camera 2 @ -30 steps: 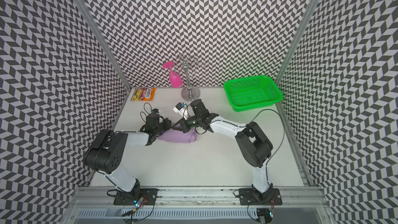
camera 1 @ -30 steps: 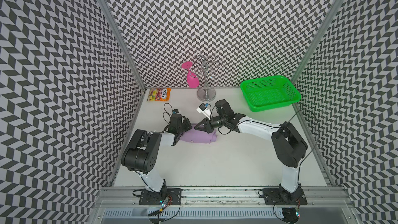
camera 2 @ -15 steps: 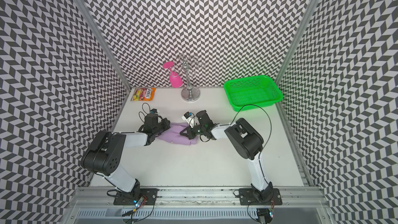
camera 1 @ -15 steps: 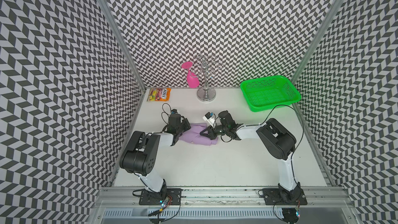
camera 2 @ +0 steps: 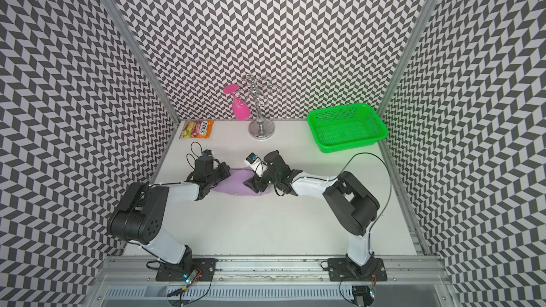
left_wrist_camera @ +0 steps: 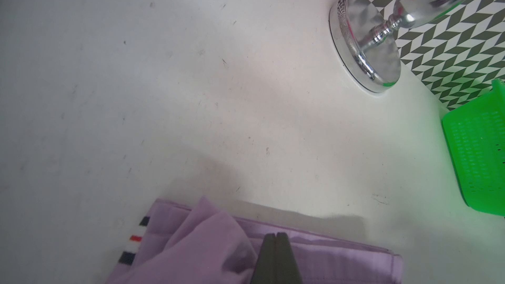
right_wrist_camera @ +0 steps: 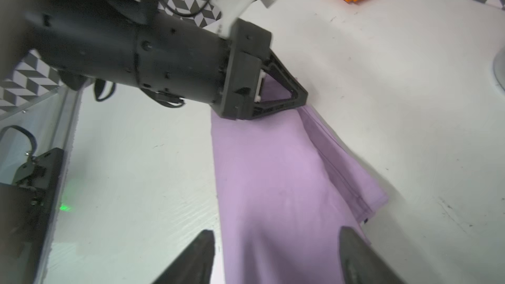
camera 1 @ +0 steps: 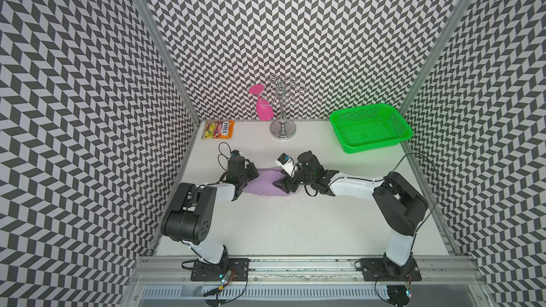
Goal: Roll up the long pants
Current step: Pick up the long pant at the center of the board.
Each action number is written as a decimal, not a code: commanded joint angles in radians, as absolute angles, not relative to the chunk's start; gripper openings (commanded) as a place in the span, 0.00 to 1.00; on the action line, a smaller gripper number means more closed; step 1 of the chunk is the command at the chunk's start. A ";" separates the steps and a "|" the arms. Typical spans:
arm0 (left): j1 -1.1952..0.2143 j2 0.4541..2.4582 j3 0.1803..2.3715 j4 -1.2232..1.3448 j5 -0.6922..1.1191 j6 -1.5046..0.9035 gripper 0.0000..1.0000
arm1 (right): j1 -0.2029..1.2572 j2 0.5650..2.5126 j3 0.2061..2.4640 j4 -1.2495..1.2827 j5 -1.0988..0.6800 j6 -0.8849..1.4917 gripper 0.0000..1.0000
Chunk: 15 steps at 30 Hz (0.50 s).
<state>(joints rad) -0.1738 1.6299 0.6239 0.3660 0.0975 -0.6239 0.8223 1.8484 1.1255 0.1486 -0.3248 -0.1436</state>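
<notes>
The long pants (camera 1: 266,186) lie as a short folded lilac bundle on the white table (camera 1: 295,225), between my two grippers in both top views. My left gripper (left_wrist_camera: 276,234) is shut, its tips resting on the pants (left_wrist_camera: 341,258) near the striped trim (left_wrist_camera: 136,239); no cloth shows between the jaws. The right wrist view shows that same left gripper (right_wrist_camera: 303,98) at the far end of the pants (right_wrist_camera: 273,173). My right gripper (right_wrist_camera: 276,241) is open, its fingers straddling the near end of the cloth. It sits at the bundle's right end (camera 2: 251,186).
A green basket (camera 1: 370,131) stands at the back right. A chrome stand (camera 1: 283,131) with a pink glass (camera 1: 263,110) hanging on it is at the back middle. A candy bag (camera 1: 218,129) lies at the back left. Patterned walls close three sides.
My right gripper has gone from shut to open at the pants' right end, and its arm has shifted. The left gripper has stayed shut at the left end.
</notes>
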 commanded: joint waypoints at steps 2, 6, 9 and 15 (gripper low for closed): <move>-0.162 1.616 0.598 0.288 0.067 -0.599 0.00 | 0.874 1.881 1.218 0.020 -0.201 -0.382 0.93; -0.161 1.609 0.602 0.281 0.065 -0.590 0.00 | 0.890 2.012 1.434 -0.213 -0.134 -0.496 1.00; -0.161 1.603 0.603 0.279 0.064 -0.591 0.00 | 0.890 2.096 1.547 -0.309 -0.100 -0.551 1.00; -0.162 1.607 0.604 0.289 0.081 -0.598 0.00 | 0.887 2.241 1.689 -0.456 -0.111 -0.621 1.00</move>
<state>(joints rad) -0.1734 1.6108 0.6224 0.3424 0.0982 -0.6182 0.8871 2.1864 1.6619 -0.3298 -0.1459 -0.5514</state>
